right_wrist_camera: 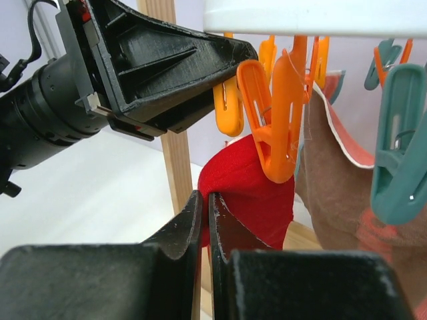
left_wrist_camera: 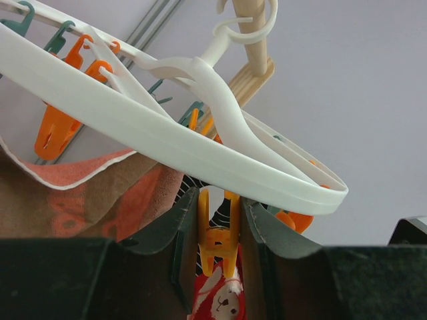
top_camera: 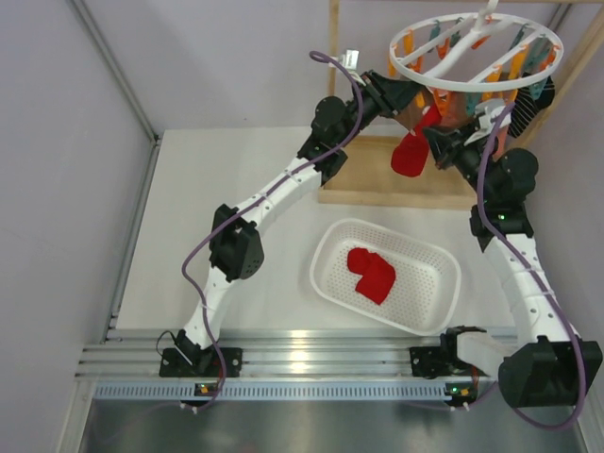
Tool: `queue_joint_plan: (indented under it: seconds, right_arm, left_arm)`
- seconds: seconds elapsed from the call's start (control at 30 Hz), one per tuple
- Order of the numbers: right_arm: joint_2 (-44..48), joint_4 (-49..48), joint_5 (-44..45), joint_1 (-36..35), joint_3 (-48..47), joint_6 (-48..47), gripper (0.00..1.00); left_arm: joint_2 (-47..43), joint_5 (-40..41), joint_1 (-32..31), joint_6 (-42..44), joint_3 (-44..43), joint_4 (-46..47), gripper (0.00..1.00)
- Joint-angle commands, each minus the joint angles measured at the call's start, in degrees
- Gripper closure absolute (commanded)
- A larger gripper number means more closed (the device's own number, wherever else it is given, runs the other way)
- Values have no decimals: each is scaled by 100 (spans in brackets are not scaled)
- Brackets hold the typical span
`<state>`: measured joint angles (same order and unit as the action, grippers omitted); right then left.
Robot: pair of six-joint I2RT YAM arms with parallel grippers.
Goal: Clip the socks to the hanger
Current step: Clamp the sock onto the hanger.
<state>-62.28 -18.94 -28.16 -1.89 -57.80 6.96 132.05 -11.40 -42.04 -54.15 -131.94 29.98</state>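
The white ring hanger (top_camera: 475,52) hangs at the back right, with orange and teal clips under it. My left gripper (top_camera: 416,102) reaches up under the ring. In the left wrist view (left_wrist_camera: 219,223) its jaws press on both handles of an orange clip (left_wrist_camera: 219,233). A red sock (left_wrist_camera: 223,300) sits just below that clip's tips. My right gripper (top_camera: 434,142) is shut on the edge of this red sock (top_camera: 409,153), as the right wrist view (right_wrist_camera: 205,200) shows, and holds the sock (right_wrist_camera: 250,193) up to the clips. A second red sock (top_camera: 371,274) lies in the basket.
A white perforated basket (top_camera: 429,302) stands at the front right of the table. A salmon-and-brown sock (right_wrist_camera: 347,193) hangs from the hanger next to the red sock. A black striped sock (top_camera: 522,115) hangs at the ring's right. A wooden frame post (right_wrist_camera: 175,153) and wooden base (top_camera: 368,179) stand behind.
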Motion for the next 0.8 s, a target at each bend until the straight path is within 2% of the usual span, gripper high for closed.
queue_joint_plan:
  seconds: [0.0, 0.77]
  right_arm:
    - [-82, -383, -110, -83, -65, -116, 100]
    - [-223, -233, -181, -321, -126, -617, 100]
  left_arm:
    - [-364, 129, -23, -175, 28, 17, 100]
    - [-355, 41, -67, -140, 81, 26, 100]
